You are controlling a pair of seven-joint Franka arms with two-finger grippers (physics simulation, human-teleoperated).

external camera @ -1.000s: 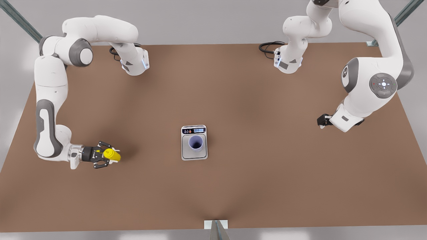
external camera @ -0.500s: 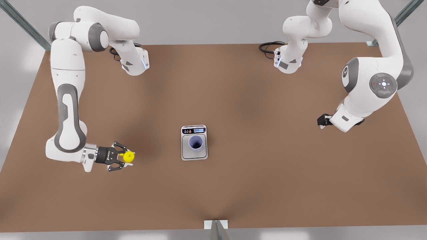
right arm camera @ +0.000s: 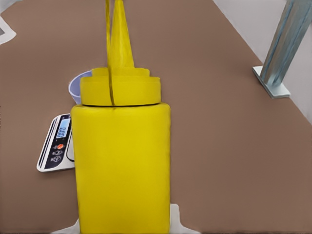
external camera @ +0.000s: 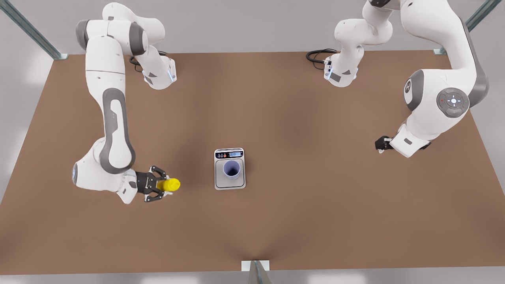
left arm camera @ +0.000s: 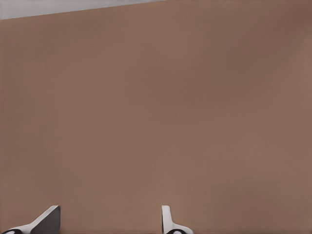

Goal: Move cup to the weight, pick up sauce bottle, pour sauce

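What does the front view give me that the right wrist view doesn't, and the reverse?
Front view: the left end effector waiting at that view's right, and the right end effector shut on the sauce bottle. Right wrist view: the bottle's stepped cap and thin nozzle up close. Both: the bottle, the cup standing on the weight, the table.

A plain brown tabletop (external camera: 300,118) is seen, carrying the weight (external camera: 230,169) near its middle, somewhat toward the near edge. The two arm bases (external camera: 158,75) are mounted along the far edge, where black cables (external camera: 317,55) are coiled.
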